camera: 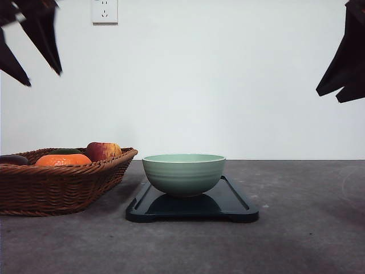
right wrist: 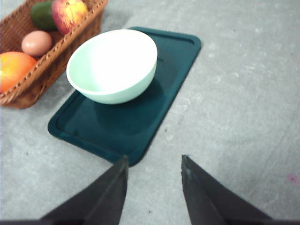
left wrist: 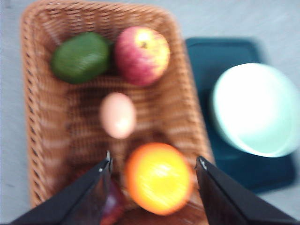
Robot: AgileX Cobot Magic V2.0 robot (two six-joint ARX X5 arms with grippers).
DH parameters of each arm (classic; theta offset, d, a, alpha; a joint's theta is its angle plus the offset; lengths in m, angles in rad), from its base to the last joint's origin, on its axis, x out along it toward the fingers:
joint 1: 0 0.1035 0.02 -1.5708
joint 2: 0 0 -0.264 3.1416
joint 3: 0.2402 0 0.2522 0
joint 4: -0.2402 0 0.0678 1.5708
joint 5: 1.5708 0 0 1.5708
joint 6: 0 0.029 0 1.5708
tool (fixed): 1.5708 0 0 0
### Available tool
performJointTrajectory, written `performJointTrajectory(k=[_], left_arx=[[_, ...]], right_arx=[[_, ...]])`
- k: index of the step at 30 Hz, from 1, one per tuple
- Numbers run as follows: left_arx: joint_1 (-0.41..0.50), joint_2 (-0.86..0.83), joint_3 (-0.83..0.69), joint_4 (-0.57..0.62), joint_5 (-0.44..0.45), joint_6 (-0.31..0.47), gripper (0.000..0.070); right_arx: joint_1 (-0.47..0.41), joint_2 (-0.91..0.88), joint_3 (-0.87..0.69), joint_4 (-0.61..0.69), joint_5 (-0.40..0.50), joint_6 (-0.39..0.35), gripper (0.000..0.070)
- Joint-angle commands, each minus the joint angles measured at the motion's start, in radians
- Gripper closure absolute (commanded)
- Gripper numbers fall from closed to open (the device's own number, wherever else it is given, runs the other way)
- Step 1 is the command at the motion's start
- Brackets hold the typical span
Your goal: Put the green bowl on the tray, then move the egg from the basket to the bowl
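We see the green bowl standing upright on the tray, empty, just right of the basket on the grey table. The egg lies in the middle of the basket, between an apple and avocado on the far side and an orange nearer us. Our left gripper hangs above the basket, jaws spread wide and empty. Our right gripper hovers over the table near the tray's edge, also parted, holding nothing.
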Motion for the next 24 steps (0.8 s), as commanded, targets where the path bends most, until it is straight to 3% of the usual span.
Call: performJointTrajectory(k=[1, 4, 14, 24], left_arx=[[-0.018, 0.064, 0.051, -0.01, -0.054, 0.036, 0.0283], [-0.038, 0.159, 0.109, -0.024, -0.08, 0.05, 0.0243], [-0.047, 0.377, 0.17, 0.044, -0.127, 0.053, 0.0243], [-0.043, 0.492, 0.17, 0.098, -0.157, 0.053, 0.0243]], right_arx=[[0.006, 0.003, 0.008, 0.003, 0.0, 0.013, 0.0486], [0.006, 0.003, 0.008, 0.003, 0.001, 0.013, 0.0486], [0.006, 0.003, 0.008, 0.003, 0.003, 0.013, 0.0486], [0.006, 0.003, 0.008, 0.004, 0.031, 0.013, 0.0486]])
